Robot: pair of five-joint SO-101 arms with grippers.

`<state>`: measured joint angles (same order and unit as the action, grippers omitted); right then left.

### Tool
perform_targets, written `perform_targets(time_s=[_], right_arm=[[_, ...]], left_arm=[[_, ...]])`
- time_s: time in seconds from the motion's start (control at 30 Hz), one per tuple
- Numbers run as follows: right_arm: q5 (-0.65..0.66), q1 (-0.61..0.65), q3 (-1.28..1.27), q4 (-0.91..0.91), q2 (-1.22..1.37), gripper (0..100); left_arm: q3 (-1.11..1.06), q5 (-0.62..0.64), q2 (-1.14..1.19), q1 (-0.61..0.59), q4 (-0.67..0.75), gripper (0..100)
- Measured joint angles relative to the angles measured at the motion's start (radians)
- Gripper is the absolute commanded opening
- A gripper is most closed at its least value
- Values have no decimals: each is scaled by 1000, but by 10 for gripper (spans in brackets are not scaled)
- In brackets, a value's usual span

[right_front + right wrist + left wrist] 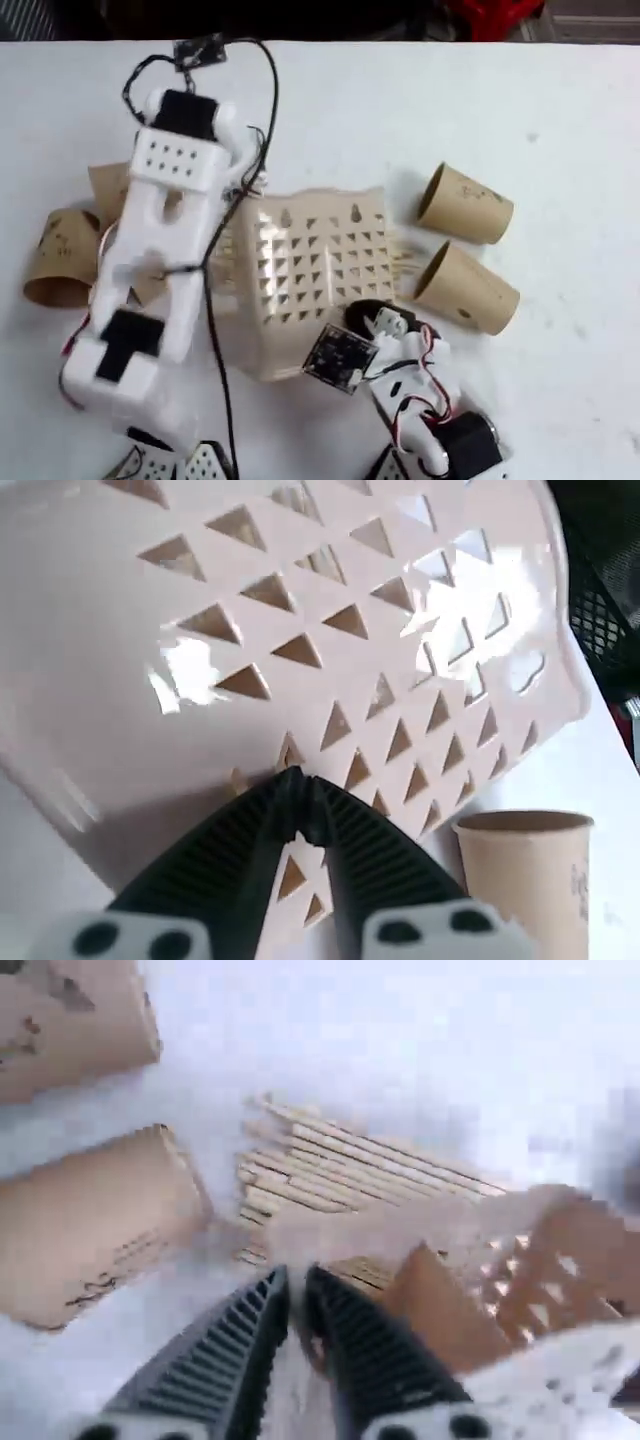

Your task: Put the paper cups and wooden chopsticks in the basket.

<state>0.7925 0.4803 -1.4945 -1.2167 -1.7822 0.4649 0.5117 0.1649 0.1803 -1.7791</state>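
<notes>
Little of the task looks done. The left claw [290, 1285] is closed on the rim of the basket. The wooden chopsticks [340, 1165] lie bundled on the table [400, 1040] just ahead of its tips, with two paper cups [90, 1220] off to one side. The right claw [297, 785] is also closed but empty, its tips against the tipped basket [200, 620], with another cup [525, 870] just beside it. Cups and chopsticks lie outside the basket, so the loading seems still ahead.

A white table [560, 120] lies under everything, with something red [495, 15] beyond its far edge.
</notes>
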Motion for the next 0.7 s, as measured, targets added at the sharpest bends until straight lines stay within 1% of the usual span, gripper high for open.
perform_targets(time_s=[0.1, 0.17, 0.23, 0.33, 0.4, 0.47, 0.53, 0.6, 0.63, 0.7], right_arm=[[-51, -74, 32, -8, 5, 156], [-77, -137, 32, -11, 17, 184], [-91, -169, 34, -11, 23, 180], [-98, -235, 28, -23, 48, 164], [-100, -245, 29, -23, 29, 144], [-98, -252, 28, -35, 38, 132], [-98, -261, 28, -40, 44, 130], [-98, -261, 28, -41, 44, 128], [-98, -259, 28, -41, 44, 128], [-98, -259, 28, -41, 44, 127]], left_arm=[[-21, -31, -130, 48, 0, 22], [-28, -61, -219, 100, -8, 22], [-52, -84, -278, 138, -8, 22], [-101, -100, -328, 158, -8, 23], [-110, -135, -345, 183, -8, 26], [-112, -176, -356, 193, -8, 75], [-112, -238, -356, 173, -8, 178], [-126, -344, -356, 109, -8, 287], [-140, -399, -356, 69, -8, 323], [-181, -496, -356, -14, 15, 337]])
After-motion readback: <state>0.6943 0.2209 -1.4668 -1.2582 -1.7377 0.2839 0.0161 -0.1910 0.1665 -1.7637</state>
